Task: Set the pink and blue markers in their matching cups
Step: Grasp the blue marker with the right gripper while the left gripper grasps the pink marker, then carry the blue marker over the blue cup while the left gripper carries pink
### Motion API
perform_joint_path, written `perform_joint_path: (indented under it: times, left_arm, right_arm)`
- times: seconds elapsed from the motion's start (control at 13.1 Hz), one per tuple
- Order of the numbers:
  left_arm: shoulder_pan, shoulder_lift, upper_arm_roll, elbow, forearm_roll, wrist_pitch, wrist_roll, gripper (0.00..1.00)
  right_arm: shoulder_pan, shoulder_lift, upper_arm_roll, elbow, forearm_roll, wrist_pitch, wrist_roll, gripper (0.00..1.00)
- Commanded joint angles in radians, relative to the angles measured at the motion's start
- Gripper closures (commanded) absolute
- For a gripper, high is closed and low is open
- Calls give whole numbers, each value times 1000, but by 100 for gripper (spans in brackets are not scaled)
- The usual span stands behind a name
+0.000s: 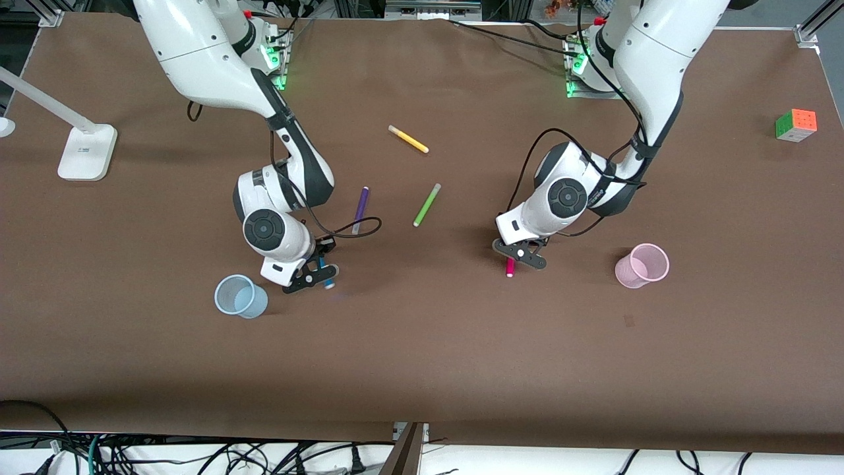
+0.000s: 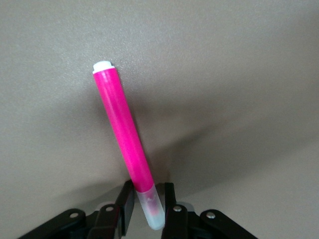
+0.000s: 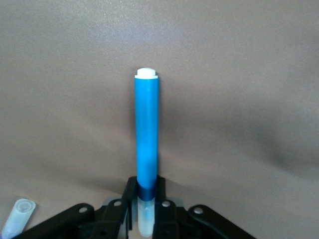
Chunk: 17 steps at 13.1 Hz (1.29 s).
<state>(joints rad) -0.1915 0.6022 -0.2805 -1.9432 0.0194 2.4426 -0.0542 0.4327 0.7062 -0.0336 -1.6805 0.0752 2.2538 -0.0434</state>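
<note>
I hold the blue marker (image 3: pixel 146 139) in my right gripper (image 3: pixel 145 209), my 2 black fingers (image 3: pixel 127 204) pressed against its sides right where the blue barrel meets the pale translucent cap. The barrel sticks straight out from my fingers, its white end plug at the tip, over the brown table (image 3: pixel 239 74). At one corner a purple marker (image 3: pixel 17 215) shows its pale cap end.

Place: a robotics lab.
Worktop (image 1: pixel 422 356): one brown cloth over the whole surface, two white arms bolted along its edge.
Cables (image 1: pixel 198 455): a tangle hanging below the worktop's near edge.
Frame (image 1: pixel 814 23): aluminium rails at the worktop's corners.
Lamp (image 1: pixel 86 152): white base.
</note>
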Motion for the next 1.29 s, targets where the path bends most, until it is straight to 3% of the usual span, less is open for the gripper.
perform_joint_path:
  times: [0.0, 0.08, 0.15, 0.23, 0.38, 0.53, 0.76, 0.99, 1.07, 1.22]
  left_arm:
    - [-13, 11, 9, 3, -1, 9, -9, 67]
    - [-13, 10, 9, 1, 1, 9, -9, 77]
    - [-13, 10, 9, 1, 17, 9, -9, 97]
    - [-13, 7, 9, 3, 74, 3, -9, 100]
    - [-6, -27, 9, 12, 154, -57, -9, 100]
    - [4, -65, 11, 82, 155, -246, 0, 100]
    - [10, -75, 14, 277, 215, -604, 23, 100]
    - [41, -68, 26, 395, 387, -880, 152, 100]
    - [59, -68, 29, 404, 454, -919, 221, 100]
    - [63, -65, 29, 426, 623, -1015, 353, 100]
  right_arm:
    - [3, -57, 0, -16, 11, 7, -56, 100]
    - [-5, -86, -2, -2, 11, -14, -76, 100]
    - [-8, -96, -8, 36, 6, -63, -94, 100]
    - [-11, -100, -12, 106, 0, -163, -127, 100]
    - [-20, -99, -49, 236, -84, -351, -240, 100]
    - [-38, -99, -74, 297, -188, -453, -384, 100]
    - [-49, -96, -130, 306, -348, -465, -608, 100]
    - [-23, -62, -128, 304, -682, -464, -681, 100]
    - [-12, -47, -127, 304, -743, -464, -685, 100]
    - [10, -13, -127, 301, -779, -461, -682, 100]
